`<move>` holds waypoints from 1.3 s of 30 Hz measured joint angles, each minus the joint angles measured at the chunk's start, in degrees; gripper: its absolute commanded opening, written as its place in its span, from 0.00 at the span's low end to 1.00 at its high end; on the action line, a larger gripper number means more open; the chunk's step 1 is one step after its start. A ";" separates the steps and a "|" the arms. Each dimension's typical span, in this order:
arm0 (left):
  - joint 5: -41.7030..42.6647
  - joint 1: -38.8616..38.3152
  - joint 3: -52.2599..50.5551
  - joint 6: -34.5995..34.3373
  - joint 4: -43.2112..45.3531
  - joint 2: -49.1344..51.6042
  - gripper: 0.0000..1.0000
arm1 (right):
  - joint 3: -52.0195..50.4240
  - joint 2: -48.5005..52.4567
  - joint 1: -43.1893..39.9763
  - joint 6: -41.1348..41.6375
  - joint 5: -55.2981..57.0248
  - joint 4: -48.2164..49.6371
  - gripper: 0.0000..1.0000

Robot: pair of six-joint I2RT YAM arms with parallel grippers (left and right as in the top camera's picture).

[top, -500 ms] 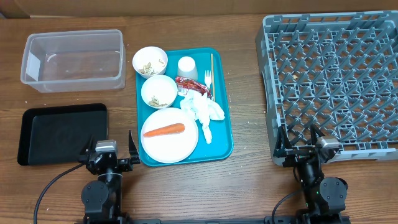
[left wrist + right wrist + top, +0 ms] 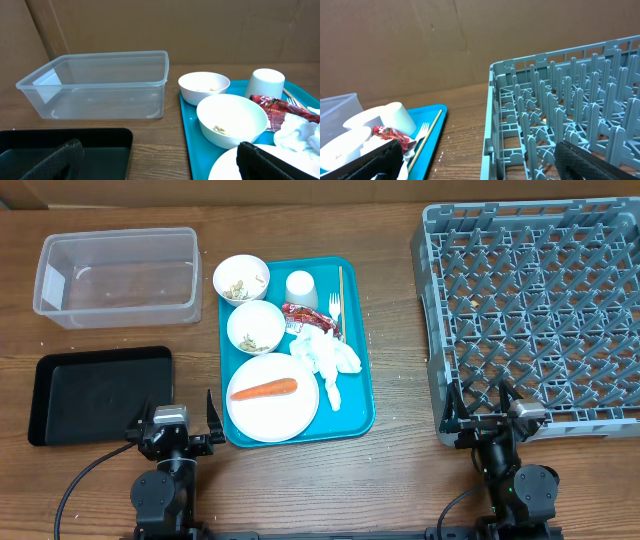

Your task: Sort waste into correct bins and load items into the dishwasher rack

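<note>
On the teal tray [image 2: 355, 420] sit a white plate [image 2: 272, 408] with an orange carrot [image 2: 264, 389], two bowls with scraps [image 2: 241, 278] [image 2: 255, 327], a white cup [image 2: 301, 288], a red wrapper [image 2: 300, 313], white tissue [image 2: 326, 356], a fork [image 2: 336, 308] and a chopstick [image 2: 341, 285]. The clear tub [image 2: 117, 275] is at the back left, the black tray [image 2: 98, 393] in front of it. The grey rack [image 2: 535, 315] fills the right. My left gripper [image 2: 172, 423] is open and empty near the front edge, between the black tray and the teal tray. My right gripper [image 2: 484, 412] is open and empty at the rack's front left corner.
A brown cardboard wall [image 2: 200, 30] stands behind the table. Bare wood [image 2: 395, 330] lies between the teal tray and the rack. In the left wrist view the tub [image 2: 100, 85], the bowls [image 2: 231, 120] and the cup [image 2: 265, 82] lie ahead.
</note>
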 measured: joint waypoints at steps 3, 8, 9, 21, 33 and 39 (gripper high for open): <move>0.00 0.00 0.00 0.00 0.00 0.00 1.00 | 0.00 0.00 0.00 0.00 0.00 -0.02 1.00; 0.02 0.00 0.00 0.00 0.00 0.00 1.00 | 0.00 0.00 0.02 0.02 0.00 0.00 1.00; 0.00 0.00 0.00 0.00 0.00 0.00 1.00 | 0.00 0.00 0.02 0.00 0.00 0.00 1.00; 0.02 0.00 0.00 0.00 0.00 0.00 1.00 | 0.00 0.00 0.00 0.00 0.00 0.04 1.00; 0.00 0.00 0.00 0.00 0.00 0.00 1.00 | 0.00 0.00 0.00 0.44 -0.07 1.09 1.00; 0.02 0.00 0.00 0.00 0.00 0.00 1.00 | 0.00 0.04 0.00 12.59 -10.01 9.14 1.00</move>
